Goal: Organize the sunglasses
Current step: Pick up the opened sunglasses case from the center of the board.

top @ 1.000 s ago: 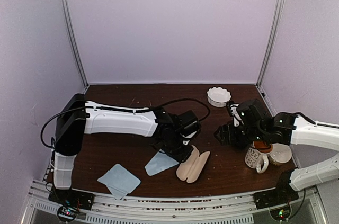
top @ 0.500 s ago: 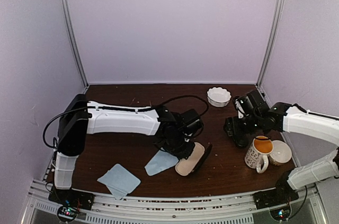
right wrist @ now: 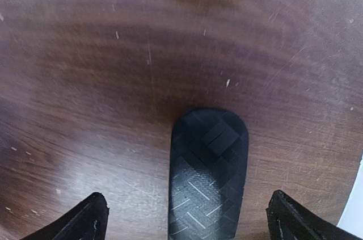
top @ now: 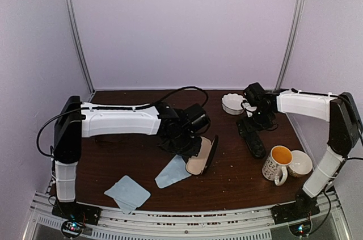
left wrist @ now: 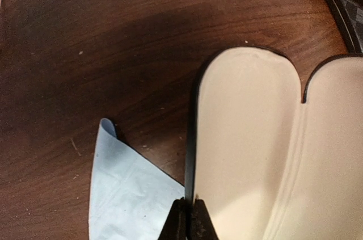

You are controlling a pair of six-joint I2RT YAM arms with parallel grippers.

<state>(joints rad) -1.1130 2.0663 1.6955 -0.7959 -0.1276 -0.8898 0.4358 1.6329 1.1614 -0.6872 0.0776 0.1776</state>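
Your left tool (left wrist: 189, 220), pinched shut on the cream-lined case (left wrist: 249, 138) at its rim, has folded it half closed. Your right tool (right wrist: 191, 220), jaws wide, has swung over the closed black case (right wrist: 208, 166). No sunglasses in view; whether any are cased cannot be told.

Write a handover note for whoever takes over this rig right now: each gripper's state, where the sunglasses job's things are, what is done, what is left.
Left gripper: shut on the rim of the open cream-lined case; its visible lining is bare.
Right gripper: open, above the closed black case.
Sunglasses: not visible in any view.
Done: one case stands open.
Left: locate the sunglasses and get them into a case.
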